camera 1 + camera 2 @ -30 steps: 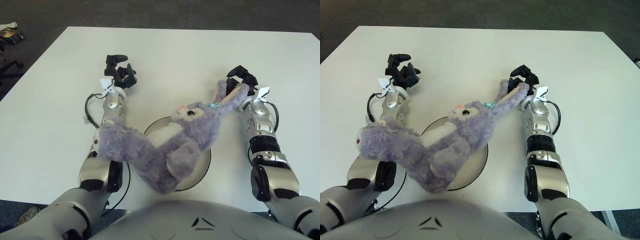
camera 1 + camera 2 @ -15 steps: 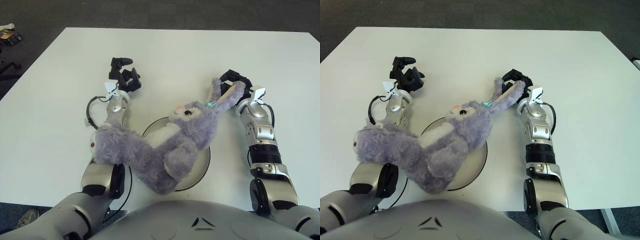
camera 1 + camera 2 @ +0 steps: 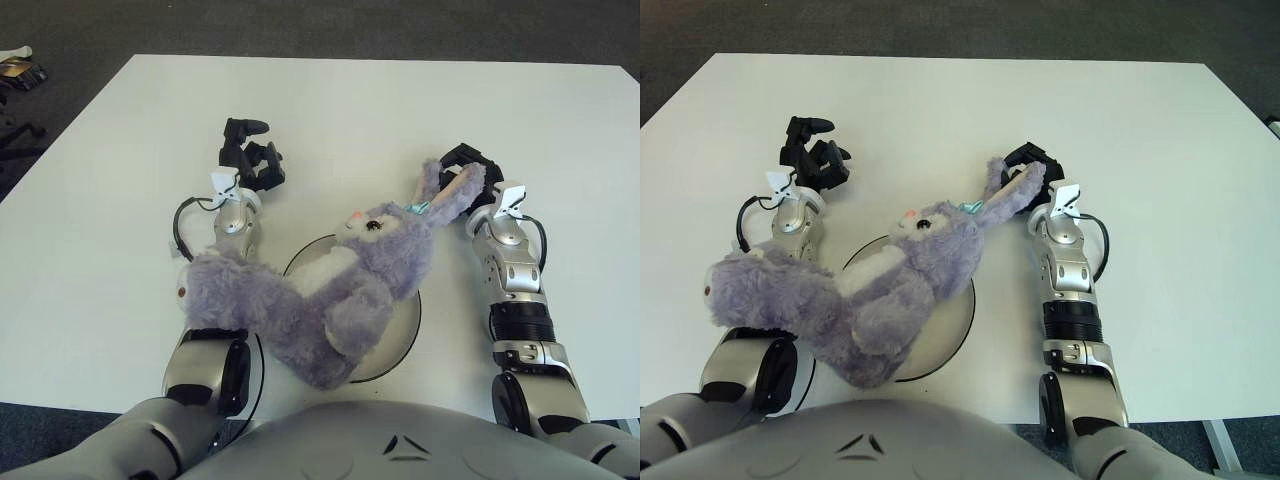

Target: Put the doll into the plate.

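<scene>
A fluffy purple rabbit doll (image 3: 340, 290) lies slantwise across the white plate (image 3: 405, 335), head toward the far right. Its hind end hangs off the plate's left rim and drapes over my left forearm. One long ear (image 3: 450, 195) stretches up and right into my right hand (image 3: 462, 170), whose dark fingers curl around the ear's tip. My left hand (image 3: 248, 155) shows beyond the doll on the left, fingers loose, with nothing in it. The doll covers most of the plate; only its right, near and far-left rim show.
The white table (image 3: 350, 110) is bounded by dark floor on its far and left sides. Some small items (image 3: 20, 65) lie on the floor at the far left. A black cable (image 3: 180, 225) loops beside my left wrist.
My right hand has drawn inward to the left with the ear in it. The doll's head slid slightly left over the plate. My left hand shifted a little to the right.
</scene>
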